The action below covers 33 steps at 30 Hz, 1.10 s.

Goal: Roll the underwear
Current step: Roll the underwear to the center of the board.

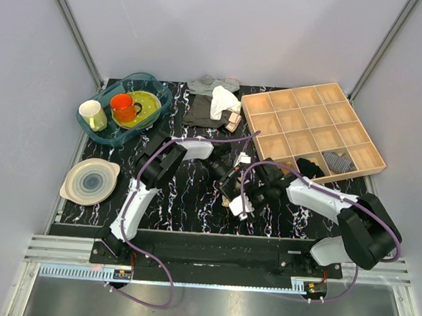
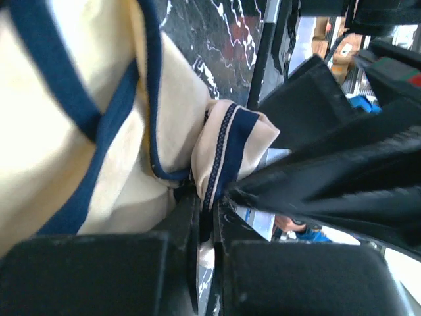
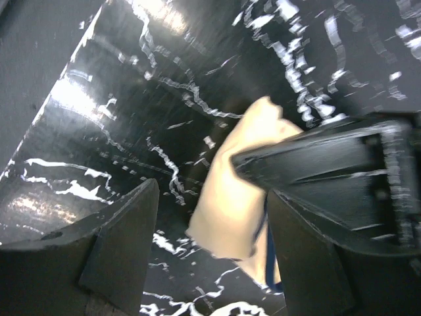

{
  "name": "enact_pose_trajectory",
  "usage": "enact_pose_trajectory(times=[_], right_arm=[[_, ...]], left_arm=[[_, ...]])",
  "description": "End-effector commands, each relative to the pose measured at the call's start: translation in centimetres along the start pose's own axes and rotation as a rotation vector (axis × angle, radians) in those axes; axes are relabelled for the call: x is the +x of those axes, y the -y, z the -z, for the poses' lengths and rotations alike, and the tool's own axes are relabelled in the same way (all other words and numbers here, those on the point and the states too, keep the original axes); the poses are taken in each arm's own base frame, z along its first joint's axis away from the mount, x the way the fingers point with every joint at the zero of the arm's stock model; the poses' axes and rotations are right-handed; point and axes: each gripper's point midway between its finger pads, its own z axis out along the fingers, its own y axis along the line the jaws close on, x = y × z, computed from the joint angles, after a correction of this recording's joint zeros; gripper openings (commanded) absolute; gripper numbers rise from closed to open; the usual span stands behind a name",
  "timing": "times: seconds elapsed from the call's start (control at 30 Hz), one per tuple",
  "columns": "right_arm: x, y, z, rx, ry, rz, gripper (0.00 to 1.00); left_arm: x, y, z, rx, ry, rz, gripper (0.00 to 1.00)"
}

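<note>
The underwear [image 2: 79,151] is pale cream fabric with dark edging and fills the left of the left wrist view. My left gripper [image 2: 209,217] is shut on a folded edge of it. In the top view the underwear [image 1: 237,205] is a small pale bundle at the table's centre, with my left gripper [image 1: 231,182] just above it and my right gripper [image 1: 250,196] beside it. In the right wrist view the underwear [image 3: 240,197] lies on the black marbled table between my right gripper's [image 3: 212,191] open fingers, with the left gripper's dark finger [image 3: 329,171] over it.
A wooden divided tray [image 1: 299,120] stands at the back right with dark and striped garments in two near compartments. A pile of clothes [image 1: 213,99] lies at the back centre. A teal basin [image 1: 150,81] with cups and a plate is back left. A grey plate [image 1: 89,181] is left.
</note>
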Motion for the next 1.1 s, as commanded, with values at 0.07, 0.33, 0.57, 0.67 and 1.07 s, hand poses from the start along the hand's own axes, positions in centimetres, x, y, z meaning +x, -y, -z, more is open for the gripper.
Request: enact_pose_trajectory(times=[0.07,0.33,0.57,0.67,1.07], right_arm=[[2.9,0.5,-1.6,0.04,-0.147,0.067,0.68],[4.8,-1.7,-2.0,-0.034,-0.218,-0.054,0.09],[3.4,-4.5,-1.1,-0.127,-0.174,-0.188,0.0],[2.3,-4.8,-0.5,-0.171,-0.114,-0.271,0.0],[2.5,-3.8,1.7,-0.423,0.062,-0.647,0.0]], left_arm=[[2.8,-7.0,-0.6,-0.22,-0.058,0.062,0.05],[-1.1,-5.1,0.3,-0.23,0.171,-0.059,0.19],[-4.3,1.2,6.0,-0.333,0.535,-0.35,0.34],[-3.5,2.6,7.7,-0.42,0.635,-0.511,0.38],[-0.1,4.8,3.2,-0.571,0.509,-1.087,0.44]])
